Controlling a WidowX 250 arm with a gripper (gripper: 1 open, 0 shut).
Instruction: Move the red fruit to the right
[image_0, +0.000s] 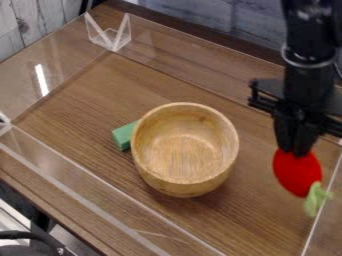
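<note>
Red toy fruit (295, 168) with its light green leaf sits at the frame's lower right, well clear of the round wooden bowl (186, 148), under the black gripper (295, 150), whose jaw state I cannot tell.

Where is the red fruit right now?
In the camera view the red fruit is on the right side, just under the pincer, to the right of the wooden bowl and close to the clear wall.
</note>
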